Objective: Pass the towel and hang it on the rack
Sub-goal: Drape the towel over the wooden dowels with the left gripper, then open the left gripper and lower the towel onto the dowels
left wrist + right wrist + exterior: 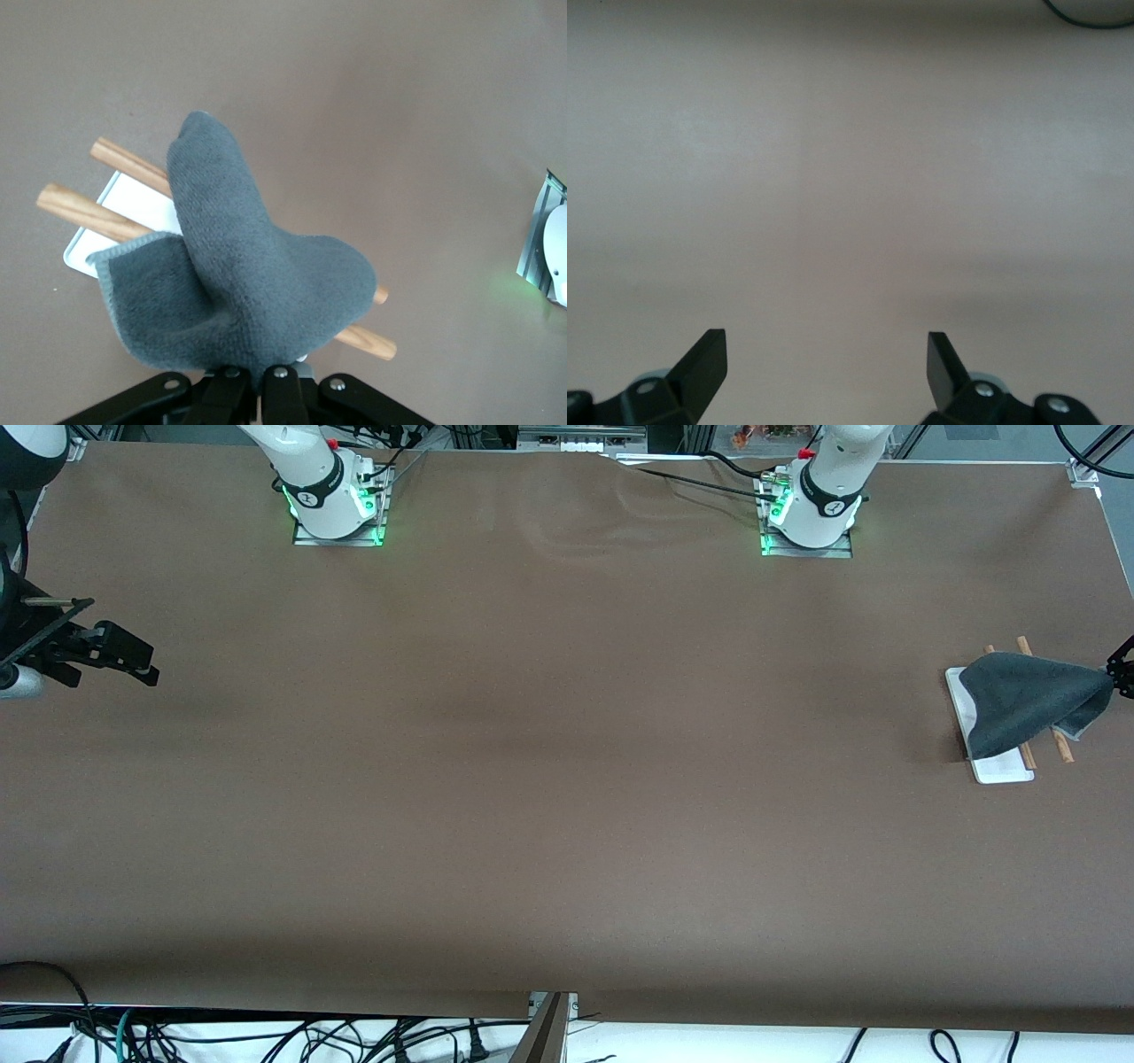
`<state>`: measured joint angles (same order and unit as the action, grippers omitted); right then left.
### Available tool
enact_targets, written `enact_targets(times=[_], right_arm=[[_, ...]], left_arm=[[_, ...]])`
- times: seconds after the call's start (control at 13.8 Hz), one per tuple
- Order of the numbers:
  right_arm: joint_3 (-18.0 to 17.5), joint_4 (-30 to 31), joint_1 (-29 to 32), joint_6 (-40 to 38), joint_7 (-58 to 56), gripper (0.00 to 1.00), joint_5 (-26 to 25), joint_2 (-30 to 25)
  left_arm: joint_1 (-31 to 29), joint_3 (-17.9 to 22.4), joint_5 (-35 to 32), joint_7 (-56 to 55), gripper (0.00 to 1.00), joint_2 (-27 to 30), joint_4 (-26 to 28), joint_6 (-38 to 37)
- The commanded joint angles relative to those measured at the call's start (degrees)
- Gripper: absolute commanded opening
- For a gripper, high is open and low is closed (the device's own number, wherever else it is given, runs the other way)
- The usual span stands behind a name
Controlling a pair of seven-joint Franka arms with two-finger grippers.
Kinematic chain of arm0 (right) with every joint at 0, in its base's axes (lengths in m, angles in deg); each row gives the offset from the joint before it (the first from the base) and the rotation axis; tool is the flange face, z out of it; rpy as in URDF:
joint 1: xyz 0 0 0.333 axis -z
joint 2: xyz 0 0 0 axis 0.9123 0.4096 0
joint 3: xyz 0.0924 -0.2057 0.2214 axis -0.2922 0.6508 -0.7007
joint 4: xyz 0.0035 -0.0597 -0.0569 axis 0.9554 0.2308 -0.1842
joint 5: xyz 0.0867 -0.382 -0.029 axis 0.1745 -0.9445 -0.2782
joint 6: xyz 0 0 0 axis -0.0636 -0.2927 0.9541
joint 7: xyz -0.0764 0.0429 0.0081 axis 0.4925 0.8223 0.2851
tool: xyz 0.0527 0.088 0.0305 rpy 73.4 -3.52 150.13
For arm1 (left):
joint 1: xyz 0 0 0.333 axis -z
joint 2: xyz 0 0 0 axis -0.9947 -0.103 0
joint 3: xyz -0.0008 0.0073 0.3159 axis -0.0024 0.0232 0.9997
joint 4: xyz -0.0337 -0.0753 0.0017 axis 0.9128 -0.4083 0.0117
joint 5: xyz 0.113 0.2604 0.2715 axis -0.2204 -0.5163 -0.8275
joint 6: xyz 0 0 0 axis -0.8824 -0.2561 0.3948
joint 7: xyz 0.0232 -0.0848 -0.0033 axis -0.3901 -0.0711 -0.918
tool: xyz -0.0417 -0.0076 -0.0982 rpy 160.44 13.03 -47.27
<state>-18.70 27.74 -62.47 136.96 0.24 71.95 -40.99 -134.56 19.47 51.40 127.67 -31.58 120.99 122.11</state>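
**Towel draped over rack, left claw clamped on it**

Front view: I see the grey towel (1028, 700) across the rack (1001, 769) at three o'clock, the left gripper (1118, 673) pinching its corner. The right gripper (133, 662) waits at nine o'clock.

Left wrist: towel covers both rods.

Right wrist: fingers (707, 361) spread wide over bare table (850, 177).

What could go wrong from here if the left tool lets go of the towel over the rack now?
1. The towel lies bunched across the rack's rods, with one corner pinched in the shut left tool; released now, it may hang lopsided or slide off.
2. If the left tool pulls away before opening, it could drag the towel off, or tip the light rack.
The right tool waits open, over the table at the right arm's end.
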Motion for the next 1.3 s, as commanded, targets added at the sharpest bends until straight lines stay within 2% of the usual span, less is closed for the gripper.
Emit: enact_targets(times=[0.0,0.29,0.72,0.8,0.87,0.94,1.09,1.23], right_arm=[[-0.48,-1.68,-0.79,-0.3,0.54,1.0,-1.14,0.75],[-0.21,-1.85,-0.79,-0.3,0.54,1.0,-1.23,1.28],[-0.04,-1.94,-0.62,-0.03,0.54,1.0,-1.4,1.63],[-0.04,-1.94,-0.62,-0.03,0.54,1.0,-1.58,1.72],[-0.04,-1.94,-0.62,-0.03,0.54,1.0,-1.84,1.72],[-0.04,-1.94,-0.62,-0.03,0.54,1.0,-1.84,1.72],[-0.04,-1.94,-0.62,-0.03,0.54,1.0,-1.76,1.72],[-0.04,-1.94,-0.62,-0.03,0.54,1.0,-1.75,1.72]], left_arm=[[-1.56,-0.52,-1.56,3.54,0.0,-3.85,-3.79,0.61],[-2.97,0.35,-2.62,5.84,0.0,-7.19,-6.17,0.78],[-3.24,0.53,-2.62,5.93,0.0,-8.17,-6.87,2.28],[-2.89,0.53,-2.79,6.02,0.08,-8.43,-7.4,2.45],[-2.62,0.36,-3.84,6.89,0.36,-8.95,-8.45,2.54],[-2.62,0.27,-3.41,8.12,0.85,-9.65,-8.81,2.63],[-2.62,0.27,-3.41,8.57,1.0,-9.75,-8.98,2.63],[-2.1,0.09,-3.76,8.57,1.0,-9.92,-11.08,2.63]])
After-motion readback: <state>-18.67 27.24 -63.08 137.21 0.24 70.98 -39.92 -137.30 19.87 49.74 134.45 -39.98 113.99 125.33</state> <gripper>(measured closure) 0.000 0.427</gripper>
